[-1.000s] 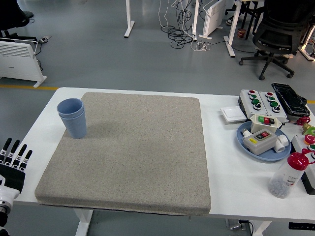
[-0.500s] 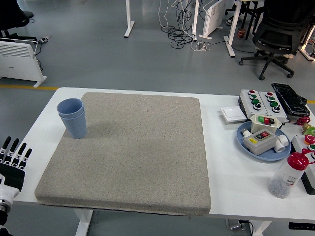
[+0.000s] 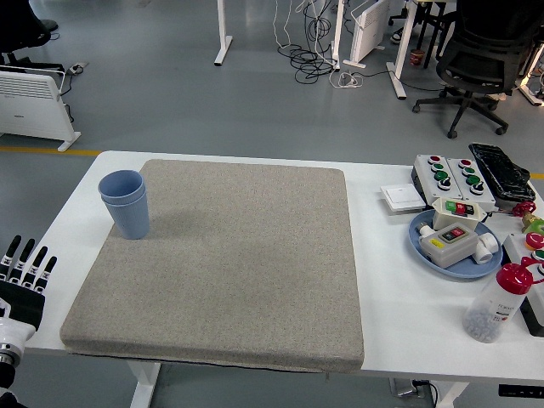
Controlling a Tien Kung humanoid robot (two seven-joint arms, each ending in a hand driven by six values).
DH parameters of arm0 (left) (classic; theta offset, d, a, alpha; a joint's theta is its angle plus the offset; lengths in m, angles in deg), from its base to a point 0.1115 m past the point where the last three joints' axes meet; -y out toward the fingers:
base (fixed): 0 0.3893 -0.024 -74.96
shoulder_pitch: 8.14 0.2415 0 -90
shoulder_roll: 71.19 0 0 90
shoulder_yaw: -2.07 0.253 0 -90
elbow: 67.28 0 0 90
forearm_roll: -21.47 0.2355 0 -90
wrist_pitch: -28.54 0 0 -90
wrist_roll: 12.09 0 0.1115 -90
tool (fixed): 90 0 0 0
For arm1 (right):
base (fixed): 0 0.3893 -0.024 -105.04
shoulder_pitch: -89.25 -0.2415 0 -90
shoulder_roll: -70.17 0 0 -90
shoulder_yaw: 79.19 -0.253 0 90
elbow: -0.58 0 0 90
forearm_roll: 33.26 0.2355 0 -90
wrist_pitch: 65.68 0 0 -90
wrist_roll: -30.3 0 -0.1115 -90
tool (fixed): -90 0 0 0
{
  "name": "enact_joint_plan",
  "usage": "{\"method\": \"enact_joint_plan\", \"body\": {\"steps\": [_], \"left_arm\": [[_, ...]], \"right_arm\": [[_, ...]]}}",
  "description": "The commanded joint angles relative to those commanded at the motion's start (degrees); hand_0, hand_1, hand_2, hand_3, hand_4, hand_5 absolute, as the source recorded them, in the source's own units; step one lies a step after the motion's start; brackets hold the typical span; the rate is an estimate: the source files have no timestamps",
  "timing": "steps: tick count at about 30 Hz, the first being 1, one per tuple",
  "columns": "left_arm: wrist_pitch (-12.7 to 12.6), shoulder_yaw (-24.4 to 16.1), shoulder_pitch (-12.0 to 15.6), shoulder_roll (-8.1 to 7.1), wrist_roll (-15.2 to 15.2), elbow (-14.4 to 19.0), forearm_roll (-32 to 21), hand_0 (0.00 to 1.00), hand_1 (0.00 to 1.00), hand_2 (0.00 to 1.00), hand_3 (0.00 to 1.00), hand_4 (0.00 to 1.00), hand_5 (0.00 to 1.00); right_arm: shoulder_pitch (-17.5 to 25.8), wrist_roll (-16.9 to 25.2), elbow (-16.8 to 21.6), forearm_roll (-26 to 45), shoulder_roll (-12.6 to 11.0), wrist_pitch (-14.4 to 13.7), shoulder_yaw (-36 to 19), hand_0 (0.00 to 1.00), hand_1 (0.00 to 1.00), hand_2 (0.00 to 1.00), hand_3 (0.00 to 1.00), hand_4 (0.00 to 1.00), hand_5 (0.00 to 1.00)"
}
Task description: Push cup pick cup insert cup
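The left hand point(image 3: 24, 276) rests at the lower left corner of the head view, just off the near left edge of the white surface point(image 3: 387, 280), its fingers point(image 3: 25, 258) straight, slightly spread and holding nothing. It is well apart from the cups. The right hand does not show.

The two blue cups point(image 3: 126, 203) stand upright at the far left corner of the grey mat point(image 3: 229, 263), one nested inside the other, so that the inner cup's rim sits just above the outer one's. The stack stands close to the mat's left edge.

The mat covers most of the surface's left and middle. On the bare right side lie a white switch plate point(image 3: 401, 197), a grey box with red and green buttons point(image 3: 449, 174), and a blue dish point(image 3: 456, 246) holding whitish plastic containers. Near the right front corner stands a clear bottle with a red cap point(image 3: 497, 303).
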Motion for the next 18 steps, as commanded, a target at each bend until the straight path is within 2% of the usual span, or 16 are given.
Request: {"method": "enact_joint_plan", "body": {"steps": [18], "left_arm": [[-0.2,0.1,-0.1,0.05,0.0,-0.1,0.0,0.862,0.859,0.875,0.831,0.576,0.998]], "right_arm": [[-0.2,0.1,0.0,0.0,-0.1,0.0,0.0,0.743,0.681,0.680,0.564,0.087,0.489]]}}
